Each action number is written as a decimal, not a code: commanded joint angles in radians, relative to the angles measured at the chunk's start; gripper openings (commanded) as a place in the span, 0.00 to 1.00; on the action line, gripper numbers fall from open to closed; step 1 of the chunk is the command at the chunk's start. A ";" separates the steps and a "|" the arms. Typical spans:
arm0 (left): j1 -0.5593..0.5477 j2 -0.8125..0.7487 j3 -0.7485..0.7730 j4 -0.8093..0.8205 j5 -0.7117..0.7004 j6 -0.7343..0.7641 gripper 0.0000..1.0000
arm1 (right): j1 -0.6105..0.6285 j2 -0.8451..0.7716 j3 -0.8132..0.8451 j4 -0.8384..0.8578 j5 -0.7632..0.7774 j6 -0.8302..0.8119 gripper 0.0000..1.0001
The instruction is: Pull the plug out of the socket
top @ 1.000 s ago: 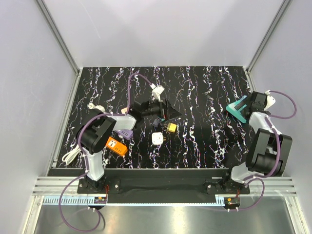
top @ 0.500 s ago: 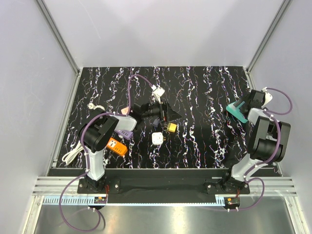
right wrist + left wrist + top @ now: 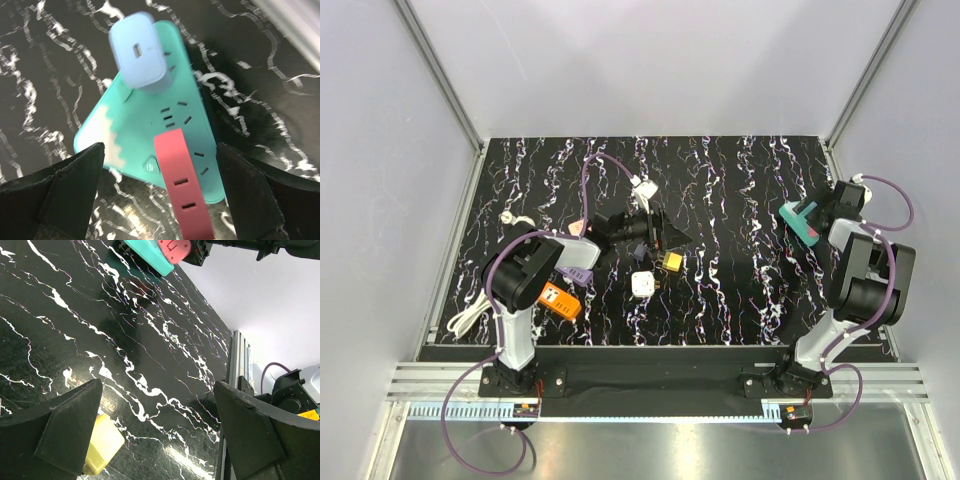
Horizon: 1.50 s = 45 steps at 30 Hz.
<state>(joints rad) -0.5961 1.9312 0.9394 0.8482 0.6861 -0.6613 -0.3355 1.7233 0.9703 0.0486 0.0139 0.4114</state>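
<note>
Just under the right gripper [image 3: 159, 150], its jaws spread wide and empty, a teal socket [image 3: 135, 130] lies on the dark surface [image 3: 40, 60] near its right edge, a light-blue plug [image 3: 137, 52] and a pink plug [image 3: 180, 190] seated in it, while the left gripper [image 3: 159, 387] gapes empty too.

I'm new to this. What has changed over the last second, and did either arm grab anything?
The right arm drew its elbow in, carrying the right gripper slightly further over the teal socket strip. Its jaws are open, and nothing was taken hold of or let go: the light-blue plug and pink plug sit in the strip. The left gripper, also open, barely shifted.
</note>
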 commanded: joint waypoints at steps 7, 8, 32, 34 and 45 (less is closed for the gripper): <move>-0.001 -0.024 -0.013 0.066 0.015 0.034 0.99 | 0.114 -0.088 -0.022 -0.081 -0.147 0.033 1.00; -0.001 -0.024 -0.011 0.066 0.016 0.035 0.99 | 0.148 -0.091 -0.021 -0.085 -0.173 0.040 1.00; -0.001 -0.029 -0.024 0.095 0.038 0.023 0.99 | -0.037 0.167 0.615 -0.378 0.004 0.086 1.00; 0.001 -0.032 -0.027 0.101 0.039 0.020 0.99 | -0.039 0.228 0.674 -0.426 0.011 0.083 1.00; -0.001 -0.032 -0.030 0.118 0.050 0.006 0.99 | -0.039 0.455 0.850 -0.490 0.002 0.095 0.93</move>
<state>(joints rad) -0.5961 1.9308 0.9165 0.8856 0.7082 -0.6636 -0.3706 2.1551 1.7462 -0.4179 0.0326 0.5125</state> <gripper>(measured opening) 0.987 0.928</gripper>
